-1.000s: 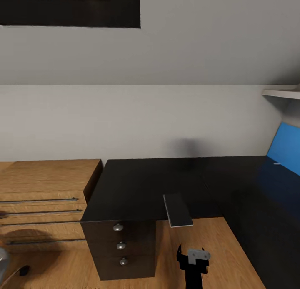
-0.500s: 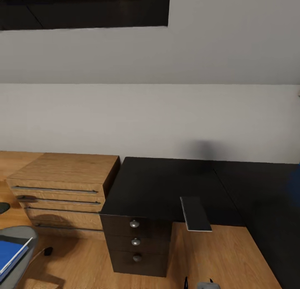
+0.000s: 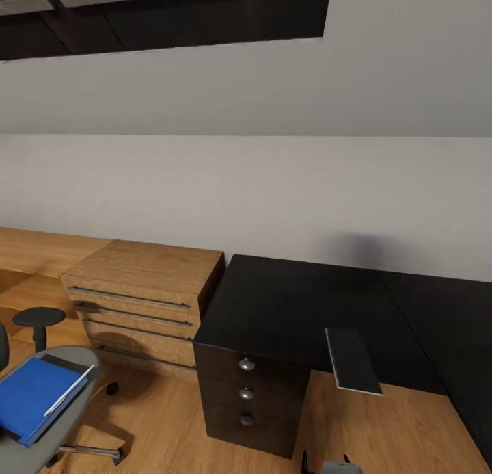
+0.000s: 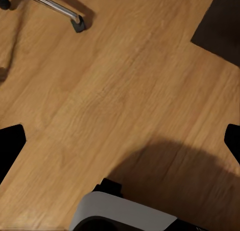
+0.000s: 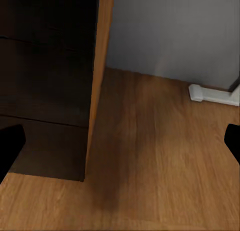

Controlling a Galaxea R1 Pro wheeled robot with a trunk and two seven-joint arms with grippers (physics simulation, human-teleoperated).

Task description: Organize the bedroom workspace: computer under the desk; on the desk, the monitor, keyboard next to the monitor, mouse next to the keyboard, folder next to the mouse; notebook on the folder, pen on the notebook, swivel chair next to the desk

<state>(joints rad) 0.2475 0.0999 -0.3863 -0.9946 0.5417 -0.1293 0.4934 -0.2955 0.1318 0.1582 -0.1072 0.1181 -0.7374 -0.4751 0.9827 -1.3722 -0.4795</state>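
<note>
The black desk [image 3: 294, 303] stands against the grey wall, its drawer unit [image 3: 225, 402] with round silver knobs at its left end. A thin dark grey notebook [image 3: 352, 360] lies at the desk's front edge, partly overhanging the floor. At lower left the swivel chair [image 3: 76, 407] carries the bright blue folder [image 3: 31, 399] on its grey seat. A thin pale line runs along the folder's right edge. My right gripper [image 3: 325, 462] just shows at the bottom edge. In the wrist views the left gripper [image 4: 120, 138] and right gripper [image 5: 120, 141] are open and empty above wooden floor.
A light wooden chest [image 3: 143, 289] with long bar handles stands left of the desk. The chair's black armrest [image 3: 39, 317] and metal base leg [image 4: 55, 3] with a caster [image 4: 79, 24] are nearby. A dark panel with a wooden edge [image 5: 102, 66] and a white furniture foot appear in the right wrist view.
The whole head view has swung left: desk and chest slid right, and the swivel chair with the blue folder has come further into view. My right gripper has dropped to the picture's bottom edge.
</note>
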